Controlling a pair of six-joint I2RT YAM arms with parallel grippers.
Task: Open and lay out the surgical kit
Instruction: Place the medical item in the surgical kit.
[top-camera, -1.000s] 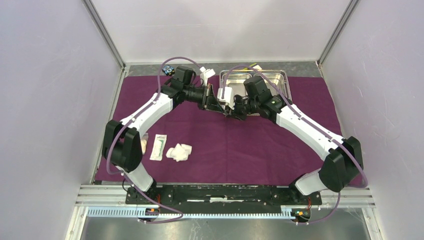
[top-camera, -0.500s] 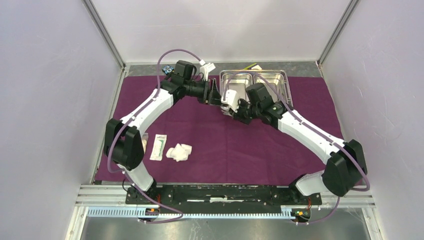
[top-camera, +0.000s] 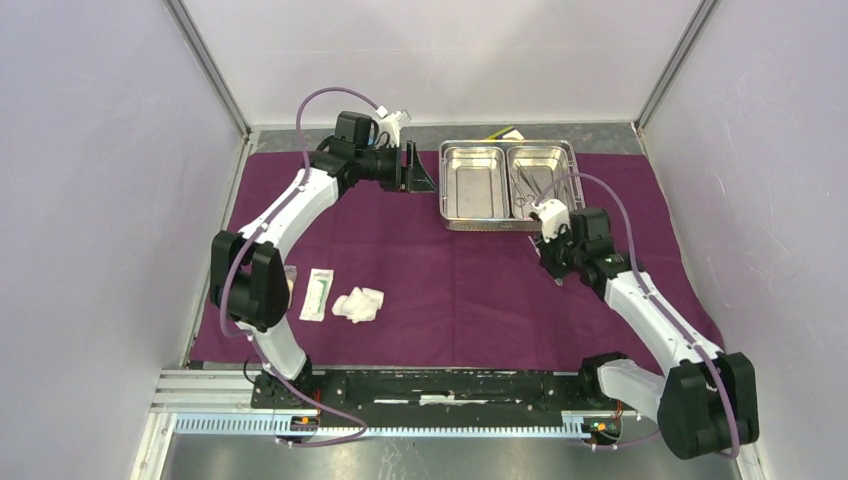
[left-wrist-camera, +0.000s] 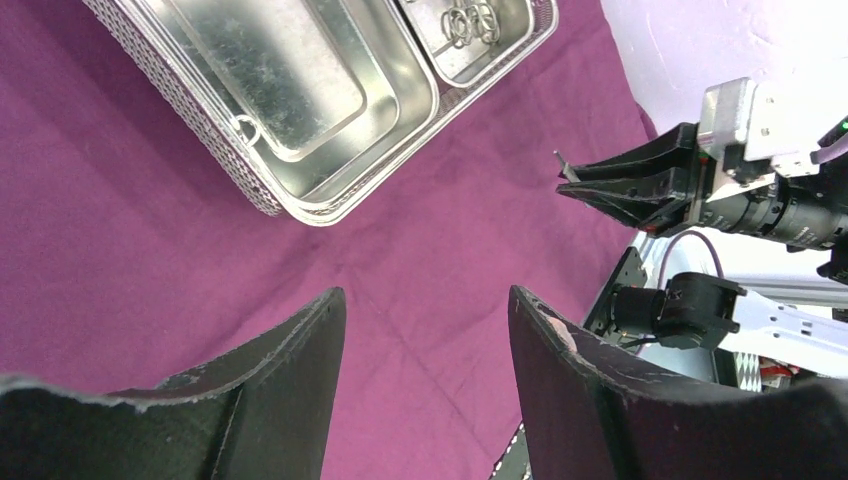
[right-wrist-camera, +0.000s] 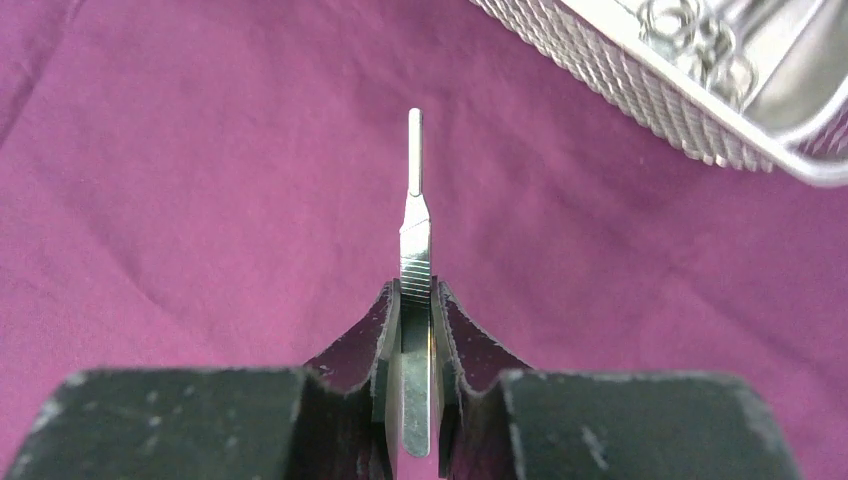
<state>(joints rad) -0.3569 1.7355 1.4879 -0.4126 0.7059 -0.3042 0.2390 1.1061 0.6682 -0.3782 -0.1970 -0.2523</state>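
The dark-purple cloth wrap lies spread flat. On its far side stands the steel tray, with ring-handled clamps in its right compartment. My left gripper hovers open and empty just left of the tray, above bare cloth. My right gripper sits in front of the tray's right corner, shut on a slim flat steel instrument that points forward over the cloth. A flat white packet and a gauze wad lie at the near left.
A second packet lies partly hidden under the left arm's elbow. A small yellow-tipped item rests behind the tray. Slanted frame posts flank the back corners. A metal rail runs along the near edge.
The two grippers met in front of the tray; the left one opened and pulled back left. The right arm swung right and nearer, carrying the steel instrument.
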